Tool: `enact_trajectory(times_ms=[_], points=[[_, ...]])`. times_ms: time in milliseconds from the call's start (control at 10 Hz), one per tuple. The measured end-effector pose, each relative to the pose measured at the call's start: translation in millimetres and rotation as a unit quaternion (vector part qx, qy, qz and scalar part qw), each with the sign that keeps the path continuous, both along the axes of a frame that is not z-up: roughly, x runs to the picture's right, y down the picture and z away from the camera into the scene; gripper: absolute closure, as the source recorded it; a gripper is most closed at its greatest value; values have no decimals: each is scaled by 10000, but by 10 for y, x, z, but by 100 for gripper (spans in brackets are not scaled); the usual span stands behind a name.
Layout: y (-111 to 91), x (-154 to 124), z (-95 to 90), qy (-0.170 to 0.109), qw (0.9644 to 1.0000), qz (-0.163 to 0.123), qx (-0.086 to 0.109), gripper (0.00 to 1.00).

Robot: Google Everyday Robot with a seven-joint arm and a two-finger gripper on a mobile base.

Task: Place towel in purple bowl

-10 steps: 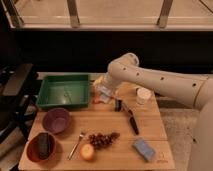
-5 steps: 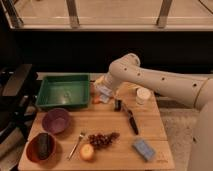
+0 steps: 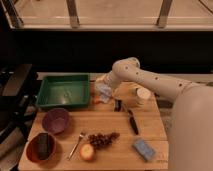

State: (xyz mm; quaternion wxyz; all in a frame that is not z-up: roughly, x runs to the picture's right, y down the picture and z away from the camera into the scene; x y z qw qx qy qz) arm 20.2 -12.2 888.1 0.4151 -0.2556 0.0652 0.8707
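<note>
The towel (image 3: 104, 93) is a crumpled white and pale blue cloth at the back of the wooden table, just right of the green tray. My gripper (image 3: 103, 83) is at the end of the white arm that reaches in from the right, and it is open above the towel. The purple bowl (image 3: 55, 120) stands empty at the left of the table, in front of the tray, well left of the gripper.
A green tray (image 3: 64, 91) sits at the back left. A brown bowl (image 3: 31, 150) holding a dark object is at the front left. A fork (image 3: 77, 144), grapes (image 3: 103, 140), an orange fruit (image 3: 87, 151), a knife (image 3: 132, 121), a blue sponge (image 3: 144, 149) and a white cup (image 3: 144, 94) lie around.
</note>
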Motion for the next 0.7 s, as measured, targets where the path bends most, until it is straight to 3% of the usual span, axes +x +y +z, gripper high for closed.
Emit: enact_trajectory(times_ms=[200, 500, 700], points=[[64, -17, 262, -79, 9998, 79, -158, 22], [191, -104, 471, -191, 9990, 132, -380, 22], [241, -136, 518, -256, 9988, 118, -407, 37]])
